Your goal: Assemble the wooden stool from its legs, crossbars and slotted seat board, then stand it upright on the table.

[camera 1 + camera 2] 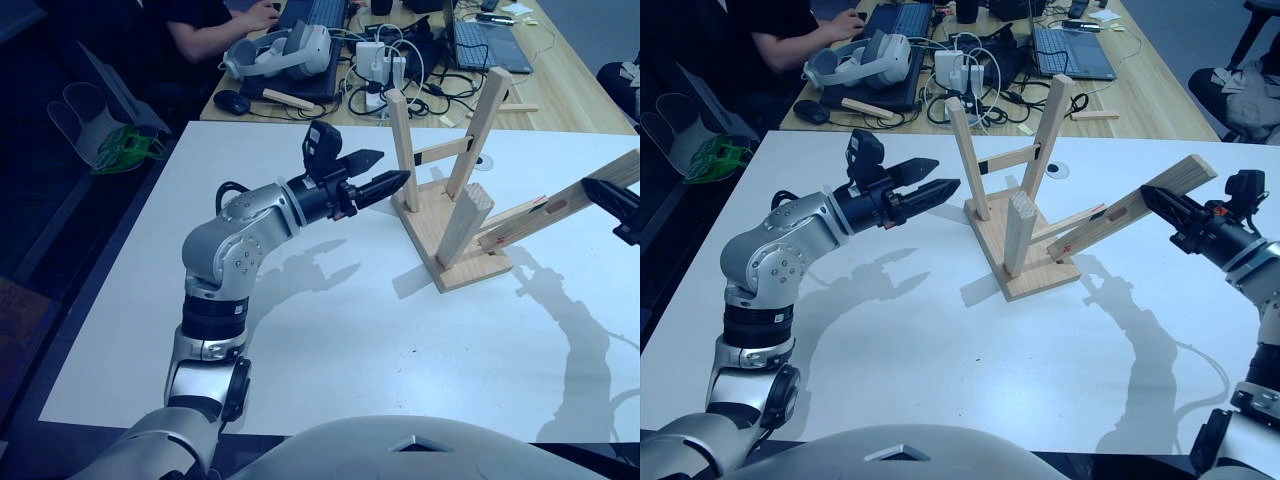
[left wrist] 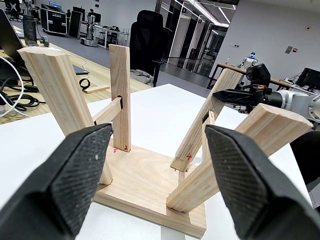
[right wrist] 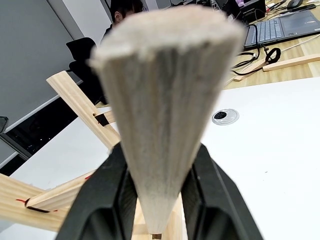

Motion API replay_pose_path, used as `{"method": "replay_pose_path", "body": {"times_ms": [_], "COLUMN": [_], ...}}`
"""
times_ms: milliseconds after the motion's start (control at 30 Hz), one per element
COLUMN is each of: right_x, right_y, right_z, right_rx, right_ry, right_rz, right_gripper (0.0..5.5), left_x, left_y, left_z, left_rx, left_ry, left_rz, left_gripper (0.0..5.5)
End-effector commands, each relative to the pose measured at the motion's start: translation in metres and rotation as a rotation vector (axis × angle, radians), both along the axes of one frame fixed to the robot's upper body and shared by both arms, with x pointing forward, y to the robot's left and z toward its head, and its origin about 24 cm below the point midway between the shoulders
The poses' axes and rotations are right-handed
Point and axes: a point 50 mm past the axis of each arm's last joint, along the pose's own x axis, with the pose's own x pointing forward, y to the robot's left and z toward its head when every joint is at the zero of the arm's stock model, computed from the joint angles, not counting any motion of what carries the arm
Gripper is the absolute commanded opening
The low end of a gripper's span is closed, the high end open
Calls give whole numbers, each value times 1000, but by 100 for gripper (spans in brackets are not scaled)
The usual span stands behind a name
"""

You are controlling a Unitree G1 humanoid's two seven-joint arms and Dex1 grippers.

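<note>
Left tool (image 1: 390, 168): fingers partly open and holding nothing. It is raised above the table (image 1: 940, 350) and aimed at the stool (image 1: 462, 228) from its left side. The tips are just beside the back left leg (image 1: 966, 155); we cannot tell whether they touch it.

Right tool (image 1: 1155, 205): pinching the slanted leg (image 1: 1120, 212) near its free end, with one finger (image 3: 107, 200) on each side of the wood. It is over the right part of the table.

Stool: we record it upside down toward the back of the table, with the seat (image 1: 1040, 272) down on the surface and the legs pointing up.
- Back pair: the left leg and the back right leg (image 1: 1050, 130) stand close to upright and are joined by a crossbar (image 1: 1008, 158).
- Front leg (image 1: 1018, 235): leans toward us.
- Slanted leg: its foot is at the seat's right corner and it tilts far out to the right. A second crossbar (image 1: 1072, 222) runs between it and the front leg.
- Red marks (image 2: 125, 148) show at the leg bases.

Other items:
- Grommet (image 1: 1057, 170), set in the table just behind the stool.
- Far table (image 1: 1170, 110), carrying a laptop (image 1: 1070, 50), a headset (image 1: 855, 62), cables and a loose wooden bar (image 1: 865, 107).
</note>
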Motion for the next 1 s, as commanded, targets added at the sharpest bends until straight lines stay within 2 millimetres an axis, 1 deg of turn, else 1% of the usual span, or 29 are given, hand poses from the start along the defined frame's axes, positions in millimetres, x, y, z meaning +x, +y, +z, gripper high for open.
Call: {"method": "replay_pose_path", "body": {"times_ms": [33, 167, 233, 333, 433, 567, 633, 800, 1000], "right_x": [2, 9, 10, 8, 8, 9, 12, 21, 28], "right_y": [-10, -14, -13, 0, 15, 20, 20, 17, 17], "right_z": [0, 8, 8, -6, -21, -36, -39, -34, -25], "right_rx": [-83, -109, -121, -188, -201, -181, -157, -125, -125], "right_ry": [40, 27, 26, 54, 66, 91, 100, 106, 127], "right_rz": [-26, -14, 0, 63, 101, 85, 66, 82, 158], "right_gripper": [100, 100, 100, 100, 100, 100, 100, 99, 99], "left_x": [2, 2, 2, 2, 3, 4, 4, 4, 3], "left_y": [1, 0, 1, 0, -1, -2, -3, -4, -6], "left_z": [1, 1, 1, 0, 0, 0, 0, 0, -1], "left_rx": [-2, -2, -2, 0, 3, 3, 2, -5, -13], "left_ry": [-3, -3, -3, -2, -3, -3, -2, -2, -3], "left_rz": [10, 10, 12, 11, 14, 14, 13, 15, 18], "left_gripper": [344, 344, 344, 344, 344, 344, 344, 344, 344]}}
